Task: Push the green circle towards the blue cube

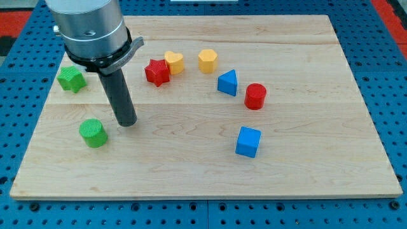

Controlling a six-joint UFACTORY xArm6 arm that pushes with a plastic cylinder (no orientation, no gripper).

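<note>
The green circle (94, 132) is a ribbed green cylinder at the board's lower left. The blue cube (248, 141) sits right of the middle, low on the board, far to the right of the green circle. My tip (128, 122) rests on the board just right of and slightly above the green circle, with a small gap between them. The rod rises from it to the grey arm body at the view's top left.
A green star (72, 79) lies at the left edge. A red star (156, 72), a yellow heart (174, 62), a yellow hexagon (207, 60), a blue triangle (227, 83) and a red cylinder (255, 96) form an arc above the cube. The wooden board (318, 165) lies on a blue pegboard.
</note>
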